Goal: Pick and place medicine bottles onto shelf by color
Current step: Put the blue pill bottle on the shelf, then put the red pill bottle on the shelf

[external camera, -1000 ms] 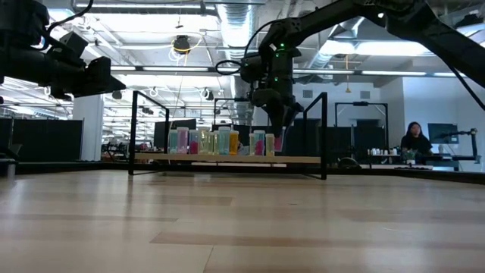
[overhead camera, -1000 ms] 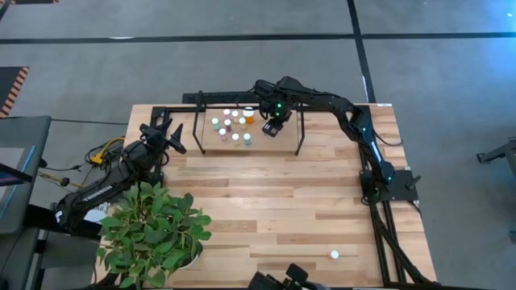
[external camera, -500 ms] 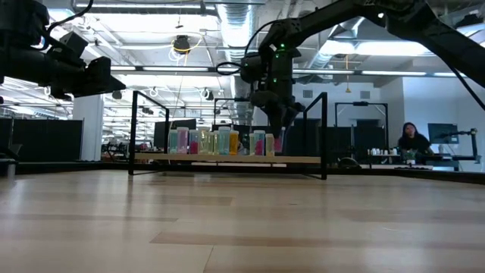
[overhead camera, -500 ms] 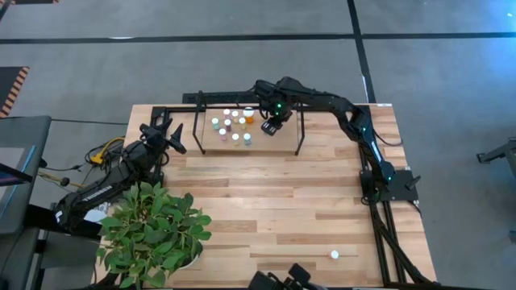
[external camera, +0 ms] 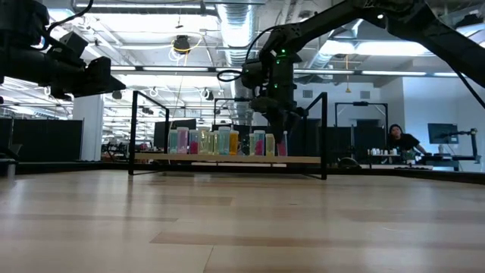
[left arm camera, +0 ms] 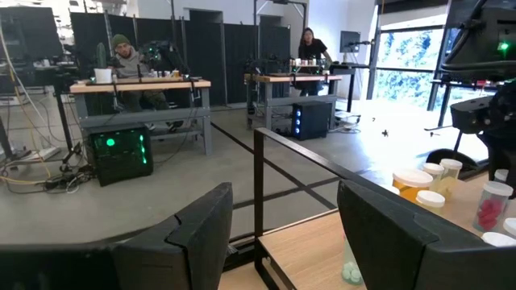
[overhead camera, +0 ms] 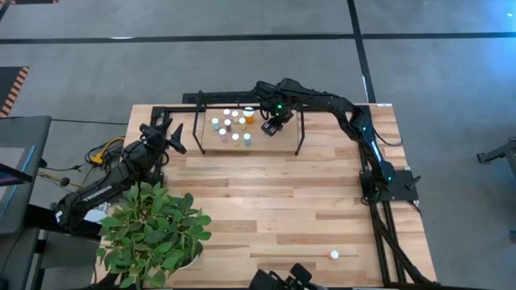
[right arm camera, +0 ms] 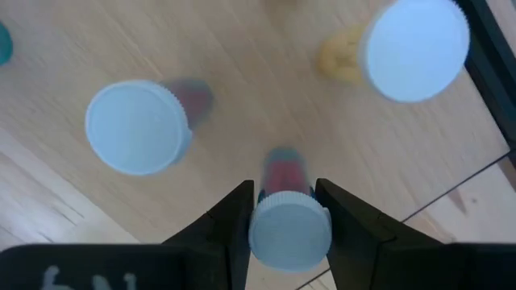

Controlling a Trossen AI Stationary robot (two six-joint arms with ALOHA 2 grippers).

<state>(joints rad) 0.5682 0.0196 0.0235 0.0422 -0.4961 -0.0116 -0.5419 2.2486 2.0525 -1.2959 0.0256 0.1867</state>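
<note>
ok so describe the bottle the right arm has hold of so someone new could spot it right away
Find the black-framed shelf at the table's far edge, with its cluster of white-capped bottles. The one meant is the pink bottle at the cluster's right-hand end in the high view. Unlike its neighbours, it sits clamped by its cap in the right gripper.

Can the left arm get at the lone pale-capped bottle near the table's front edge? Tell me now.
Probably not easily. The lone bottle lies on the right arm's side, and the bushy green potted plant stands between; the left pincer is beside the black-framed shelf.
</note>
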